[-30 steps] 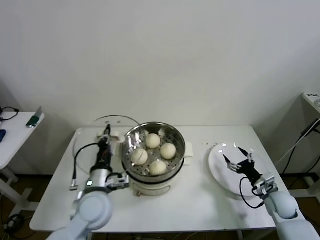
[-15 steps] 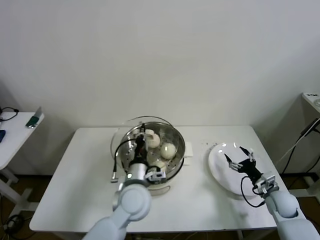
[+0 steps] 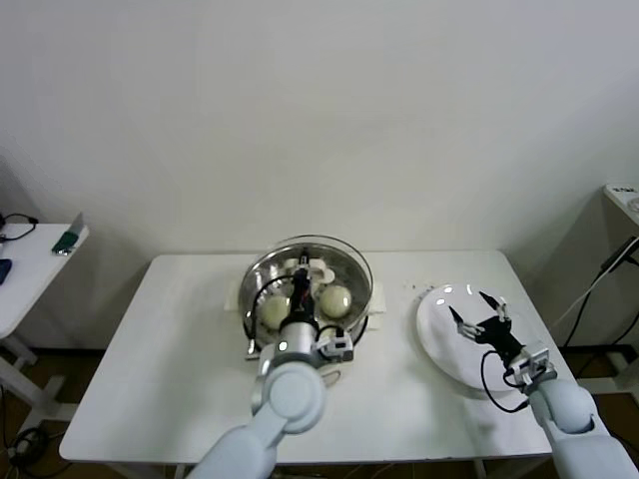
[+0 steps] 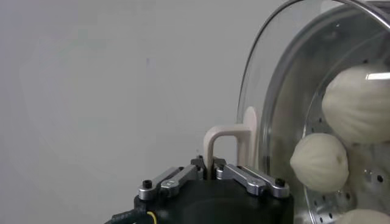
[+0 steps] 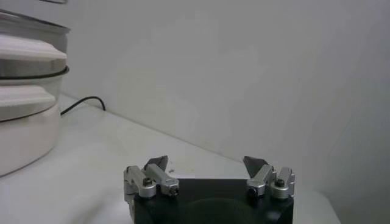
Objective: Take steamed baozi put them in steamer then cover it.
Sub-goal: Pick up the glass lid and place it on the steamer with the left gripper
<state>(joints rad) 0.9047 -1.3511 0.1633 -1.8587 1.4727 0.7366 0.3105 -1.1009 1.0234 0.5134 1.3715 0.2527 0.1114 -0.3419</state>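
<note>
Steamer [image 3: 262,269]: centre of table [image 3: 150,349], upright on white base.
Steamed baozi [image 3: 335,299]: inside, on perforated tray; three visible in left wrist view, others masked by arm in head view.
Cover [image 3: 351,261]: above steamer, rim near-concentric with pot, apparently not yet seated; handle [image 4: 224,143] upright, directly ahead of left pincer [image 4: 214,171], clamped on it.
Left pincer in head view [image 3: 301,282]: over pot centre; nearer arm by far.
Right pincer [image 3: 477,317]: fingers apart, empty, over white plate [image 3: 431,334], well apart from steamer.
Left wrist view alone confirms grip; right wrist view [image 5: 207,167] shows only steamer flank.
</note>
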